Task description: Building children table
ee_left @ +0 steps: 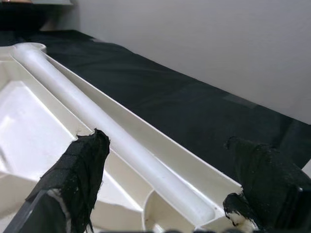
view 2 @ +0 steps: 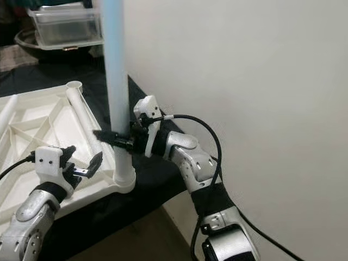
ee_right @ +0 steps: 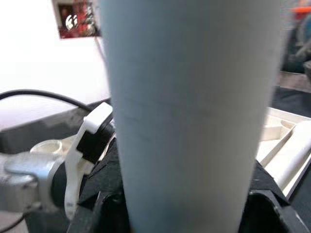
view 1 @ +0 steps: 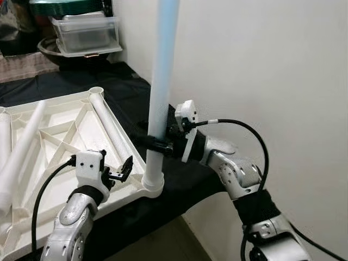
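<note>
Surface: black-draped surface [view 1: 125,87] against a plain white wall [view 1: 261,65]; clear plastic bins [view 1: 87,32] at the far left.
Tabletop: white ribbed tabletop [view 1: 60,125] lies underside up, loose legs [view 1: 111,128] resting in it.
Leg: pale blue-white leg [view 1: 160,92] stands upright in the near right corner socket [view 1: 152,182]; its top is cut off.
Right gripper [view 1: 155,142]: fingers clamped on the upright leg.
Left gripper [view 1: 120,171]: fingers apart, at the tabletop's near edge.

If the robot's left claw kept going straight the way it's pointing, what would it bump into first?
Probably the loose white table leg lying inside the upside-down white tabletop. The open left claw points along it, just above the tabletop's corner. Depth is hard to judge, so it might skim over.
</note>
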Motion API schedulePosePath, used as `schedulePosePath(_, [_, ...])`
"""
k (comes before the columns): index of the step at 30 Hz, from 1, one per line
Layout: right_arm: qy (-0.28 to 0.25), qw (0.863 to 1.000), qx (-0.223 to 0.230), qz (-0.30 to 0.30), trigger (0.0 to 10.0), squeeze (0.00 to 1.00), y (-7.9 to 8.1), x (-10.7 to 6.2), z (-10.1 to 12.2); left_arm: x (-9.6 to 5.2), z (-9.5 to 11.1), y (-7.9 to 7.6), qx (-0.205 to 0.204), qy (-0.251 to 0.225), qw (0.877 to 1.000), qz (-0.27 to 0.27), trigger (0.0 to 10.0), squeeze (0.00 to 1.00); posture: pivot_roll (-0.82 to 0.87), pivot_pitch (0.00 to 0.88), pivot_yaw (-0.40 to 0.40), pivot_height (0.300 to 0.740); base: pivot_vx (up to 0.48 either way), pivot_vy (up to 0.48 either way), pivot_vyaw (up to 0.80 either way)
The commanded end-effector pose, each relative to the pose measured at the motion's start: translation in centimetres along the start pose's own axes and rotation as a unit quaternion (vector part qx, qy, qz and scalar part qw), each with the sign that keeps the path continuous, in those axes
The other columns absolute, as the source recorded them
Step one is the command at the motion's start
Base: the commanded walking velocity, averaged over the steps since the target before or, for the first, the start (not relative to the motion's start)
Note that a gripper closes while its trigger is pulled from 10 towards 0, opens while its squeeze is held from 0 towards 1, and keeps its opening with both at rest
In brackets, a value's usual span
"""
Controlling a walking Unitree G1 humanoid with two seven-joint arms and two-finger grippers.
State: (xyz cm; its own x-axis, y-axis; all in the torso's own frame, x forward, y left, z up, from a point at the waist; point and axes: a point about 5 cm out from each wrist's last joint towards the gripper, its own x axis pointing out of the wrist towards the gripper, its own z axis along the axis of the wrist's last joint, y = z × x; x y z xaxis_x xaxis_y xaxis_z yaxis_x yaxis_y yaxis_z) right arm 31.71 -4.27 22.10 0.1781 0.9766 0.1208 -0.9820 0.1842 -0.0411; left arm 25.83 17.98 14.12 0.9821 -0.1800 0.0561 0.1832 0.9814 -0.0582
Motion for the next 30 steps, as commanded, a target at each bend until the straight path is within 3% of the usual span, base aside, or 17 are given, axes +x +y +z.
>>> schedulePosePath(1, [0.011, 0.999, 0.001, 0.041, 3.6, 0.0, 0.7, 0.5, -0.8, -0.2, -0.1, -0.2, -0.007, -0.002, 1.0, -0.003, 10.0, 0.0, 0.11, 0.0, -0.1, 0.74, 0.0, 0.0, 0.0])
schedulePosePath(2, [0.01, 0.999, 0.009, 0.034, 0.0, 0.0, 0.6, 1.1, -1.2, -0.2, 0.0, -0.2, -0.009, -0.003, 1.0, -0.003, 10.0, 0.0, 0.11, 0.0, -0.104, 0.74, 0.0, 0.0, 0.0])
schedulePosePath(7, [0.02, 1.0, 0.008, -0.014, 0.0, 0.0, 0.0, 2.0, -2.0, -0.2, 0.0, -0.1, -0.015, -0.005, 1.0, -0.002, 10.0, 0.0, 0.12, 0.0, -0.106, 0.74, 0.0, 0.0, 0.0])
schedulePosePath(8, [0.051, 0.983, 0.021, -0.173, 0.0, 0.0, -2.4, 2.0, -3.0, -0.2, 0.0, -0.1, -0.017, -0.006, 1.0, -0.002, 10.0, 0.0, 0.12, 0.0, -0.108, 0.74, 0.0, 0.0, 0.0])
schedulePosePath(9, [0.079, 0.937, 0.042, -0.336, 0.0, 0.0, -4.4, 0.6, -4.1, -0.2, 0.0, 0.0, -0.018, -0.007, 1.0, -0.001, 10.0, 0.0, 0.12, 0.0, -0.11, 0.74, 0.0, 0.0, 0.0])
schedulePosePath(11, [0.109, 0.854, 0.056, -0.505, 0.0, 0.0, -5.8, -1.9, -5.3, -0.3, 0.0, 0.1, -0.019, -0.008, 1.0, 0.0, 10.0, 0.0, 0.12, 0.0, -0.113, 0.74, 0.0, 0.0, 0.0])
schedulePosePath(16, [0.089, 0.811, 0.044, -0.576, 0.0, 0.0, -4.3, -3.9, -5.6, -0.4, 0.0, 0.2, -0.019, -0.009, 1.0, 0.002, 10.0, 0.0, 0.11, 0.0, -0.101, 0.74, 0.0, 0.0, 0.0])
schedulePosePath(19, [0.089, 0.81, 0.041, -0.579, 0.0, 0.0, -3.8, -3.9, -5.6, -0.4, 0.0, 0.2, -0.019, -0.008, 1.0, 0.002, 10.0, 0.0, 0.11, 0.0, -0.095, 0.74, 0.0, 0.0, 0.0])
schedulePosePath(20, [0.091, 0.813, 0.041, -0.573, 0.0, 0.0, -3.5, -3.8, -5.6, -0.4, 0.0, 0.2, -0.019, -0.008, 1.0, 0.002, 10.0, 0.0, 0.11, 0.0, -0.095, 0.74, 0.0, 0.0, 0.0])
schedulePosePath(21, [0.092, 0.831, 0.047, -0.546, 0.0, 0.0, -3.1, -3.1, -5.6, -0.3, 0.0, 0.2, -0.019, -0.007, 1.0, 0.0, 10.0, 0.0, 0.1, 0.0, -0.081, 0.74, 0.0, 0.0, 0.0])
schedulePosePath(22, [0.092, 0.831, 0.047, -0.546, 0.0, 0.0, -3.1, -3.1, -5.6, -0.3, 0.0, 0.2, -0.019, -0.007, 1.0, 0.0, 10.0, 0.0, 0.1, 0.0, -0.081, 0.74, 0.0, 0.0, 0.0])
schedulePosePath(23, [0.039, 0.87, 0.062, -0.488, 10.0, 0.0, -2.5, -1.6, -4.5, -0.2, -0.1, 0.2, -0.018, -0.005, 1.0, -0.005, 10.0, 0.0, 0.09, 0.0, -0.079, 0.74, 0.0, 0.0, 0.0])
schedulePosePath(24, [0.039, 0.87, 0.062, -0.488, 10.0, 0.0, -2.5, -1.6, -4.5, -0.2, -0.1, 0.2, -0.018, -0.005, 1.0, -0.005, 10.0, 0.0, 0.09, 0.0, -0.079, 0.74, 0.0, 0.0, 0.0])
schedulePosePath(25, [0.013, 0.884, 0.066, -0.462, 10.0, 1.0, -2.6, -0.8, -3.9, -0.1, -0.1, 0.2, -0.019, -0.004, 1.0, -0.006, 10.0, 0.0, 0.1, 0.0, -0.08, 0.74, 0.0, 0.0, 0.0])
schedulePosePath(28, [-0.004, 0.897, 0.066, -0.438, 10.0, 1.0, -2.6, -0.2, -3.2, 0.0, -0.1, 0.2, -0.019, -0.005, 1.0, -0.007, 10.0, 0.0, 0.1, 0.0, -0.084, 0.74, 0.0, 0.0, 0.0])
schedulePosePath(29, [-0.025, 0.922, 0.057, -0.381, 10.0, 0.79, -2.5, 0.5, -2.0, 0.1, -0.2, 0.2, -0.019, -0.005, 1.0, -0.007, 10.0, 0.0, 0.11, 0.0, -0.089, 0.74, 0.0, 0.0, 0.0])
schedulePosePath(30, [-0.041, 0.941, 0.054, -0.33, 10.0, 0.0, -2.3, 0.9, -1.2, 0.1, -0.2, 0.2, -0.02, -0.006, 1.0, -0.006, 10.0, 0.0, 0.11, 0.0, -0.091, 0.74, 0.0, 0.0, 0.0])
